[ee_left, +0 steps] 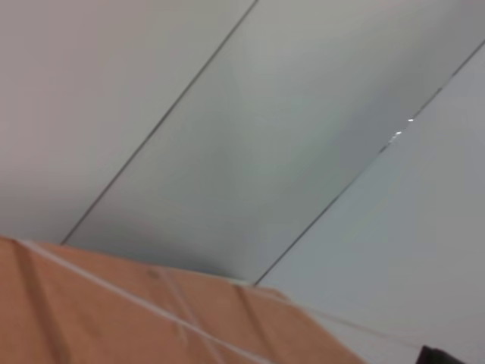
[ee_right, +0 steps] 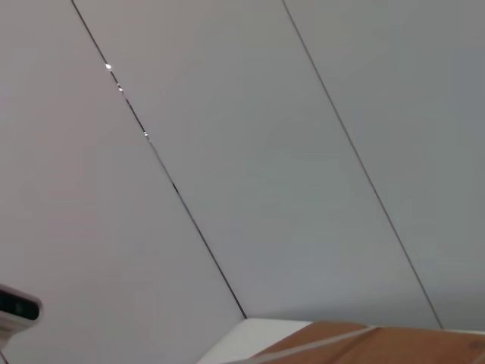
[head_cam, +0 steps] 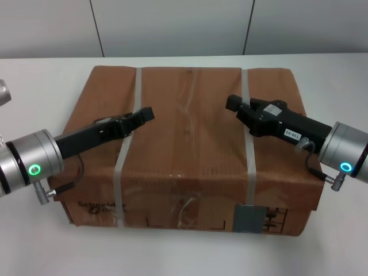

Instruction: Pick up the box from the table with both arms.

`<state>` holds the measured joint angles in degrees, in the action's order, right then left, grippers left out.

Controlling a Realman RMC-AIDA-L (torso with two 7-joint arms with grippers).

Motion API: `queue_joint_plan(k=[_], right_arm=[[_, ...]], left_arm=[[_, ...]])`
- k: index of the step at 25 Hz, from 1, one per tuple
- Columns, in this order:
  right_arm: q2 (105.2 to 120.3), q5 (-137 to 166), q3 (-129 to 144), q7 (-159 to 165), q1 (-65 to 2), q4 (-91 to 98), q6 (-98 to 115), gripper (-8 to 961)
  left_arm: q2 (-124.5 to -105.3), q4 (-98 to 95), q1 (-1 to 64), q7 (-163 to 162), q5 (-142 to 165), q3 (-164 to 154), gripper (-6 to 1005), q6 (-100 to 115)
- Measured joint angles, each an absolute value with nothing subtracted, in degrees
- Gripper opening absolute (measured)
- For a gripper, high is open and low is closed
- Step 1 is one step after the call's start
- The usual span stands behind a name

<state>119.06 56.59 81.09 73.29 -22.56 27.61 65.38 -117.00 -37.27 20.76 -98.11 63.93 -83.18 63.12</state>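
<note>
The box [head_cam: 190, 144] is a large flat brown cardboard box bound by two white straps, with a grey label [head_cam: 249, 218] on its near side. It lies on the white table [head_cam: 34, 80]. My left gripper [head_cam: 146, 115] reaches from the left over the box top, and is shut on the left strap. My right gripper [head_cam: 233, 103] reaches from the right over the box top, near the right strap. The box top also shows in the left wrist view [ee_left: 151, 318] and the right wrist view [ee_right: 379, 345].
A grey panelled wall [head_cam: 172, 26] stands behind the table. Bare table surface runs along the left, the right and the front of the box. A small white device [ee_right: 15, 311] shows at the edge of the right wrist view.
</note>
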Motion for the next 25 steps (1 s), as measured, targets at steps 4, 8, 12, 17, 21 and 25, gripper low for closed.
queue_joint_plan(k=[4, 8, 12, 17, 21, 25], right_arm=[[119.07, 56.6, 80.9, 72.7, -22.3, 28.4, 66.0, 42], [119.08, 56.6, 80.9, 72.5, -22.3, 28.4, 66.0, 42], [119.1, 56.5, 80.9, 72.5, -22.2, 28.4, 66.0, 42], [119.09, 56.5, 80.3, 72.5, -22.2, 28.4, 66.0, 42], [119.09, 56.5, 80.2, 72.5, -22.1, 28.5, 66.0, 42], [119.09, 56.2, 80.1, 72.5, -22.0, 28.5, 66.0, 42]], left_arm=[[-117.01, -38.6, 20.3, -97.8, 62.9, -83.2, 103, 64.2], [-117.01, -39.6, 19.5, -97.7, 62.7, -83.3, 105, 64.6], [-117.03, -39.9, 19.3, -97.7, 62.6, -83.0, 105, 65.1], [-117.07, -39.9, 19.2, -97.7, 62.5, -83.0, 103, 65.1], [-117.07, -40.0, 18.9, -97.7, 62.5, -83.0, 102, 65.1], [-117.07, -40.0, 18.9, -97.7, 62.5, -83.0, 102, 65.1]])
